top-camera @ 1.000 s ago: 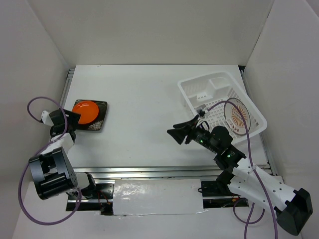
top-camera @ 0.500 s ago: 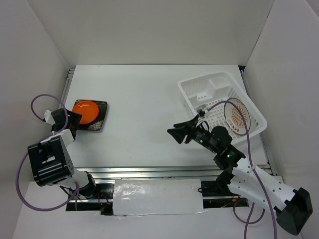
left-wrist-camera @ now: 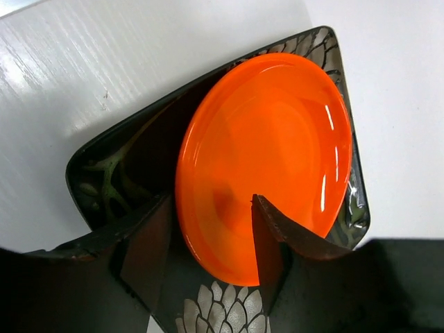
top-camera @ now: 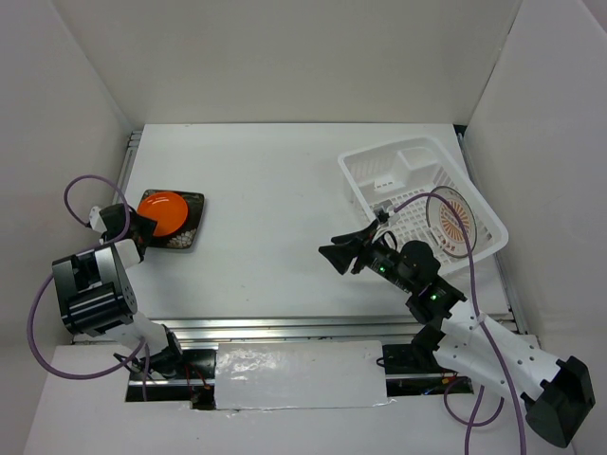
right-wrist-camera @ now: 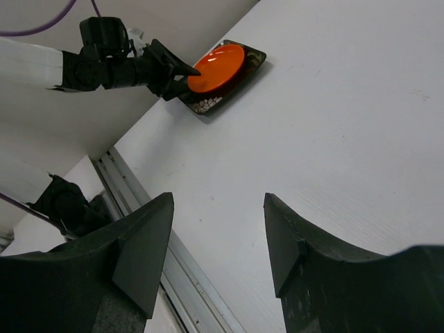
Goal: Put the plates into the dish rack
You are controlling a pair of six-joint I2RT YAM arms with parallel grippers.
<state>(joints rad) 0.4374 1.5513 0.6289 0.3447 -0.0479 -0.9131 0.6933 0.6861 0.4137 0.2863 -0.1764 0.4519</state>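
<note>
Directly ahead of the left gripper (left-wrist-camera: pixel 210 208) lies the dark square plate (left-wrist-camera: pixel 104 173) on the white desk (top-camera: pixel 266 190), with the orange plate (left-wrist-camera: pixel 270 152) lying inside it. The orange plate's near rim sits between this gripper's fingers. One finger (left-wrist-camera: pixel 277 236) overlaps that rim, and the other is over the dark plate beside it. The gripper is partly spread and holds nothing; the pictures do not show whether either finger touches a plate.

The right gripper (right-wrist-camera: pixel 218 205) hangs over bare desk with its fingers wide apart and nothing between them. Far ahead of it are the two stacked plates and the left arm (right-wrist-camera: pixel 83 66). Behind it and off to one side stands the white dish rack (top-camera: pixel 398 166), with the sunburst plate (top-camera: pixel 453 220) tilted up in its ribbed section.
</note>
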